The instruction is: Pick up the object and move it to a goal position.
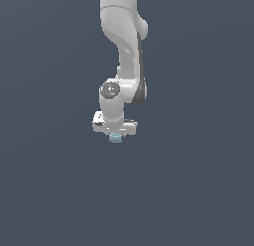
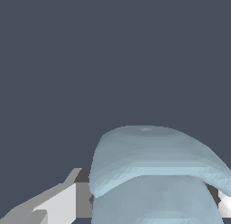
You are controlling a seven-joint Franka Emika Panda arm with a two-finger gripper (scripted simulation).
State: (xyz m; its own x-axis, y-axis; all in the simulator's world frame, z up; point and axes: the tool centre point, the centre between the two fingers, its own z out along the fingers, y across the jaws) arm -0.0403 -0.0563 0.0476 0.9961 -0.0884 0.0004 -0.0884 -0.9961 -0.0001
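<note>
Object: small pale light-blue blob [image 1: 115, 138], at 6 o'clock directly beneath the white-grey end effector [image 1: 115, 136].
Grip: blob sits between the fingers [image 2: 54, 205]; appears clamped.
Long axis: across the fingers.

From my station I see only one flat, dark slate-blue surface [image 1: 198, 190] filling the exterior view from edge to edge, with no seam, edge or marking. I cannot tell whether anything rests directly on it. The wrist view shows the same plain ground.
</note>
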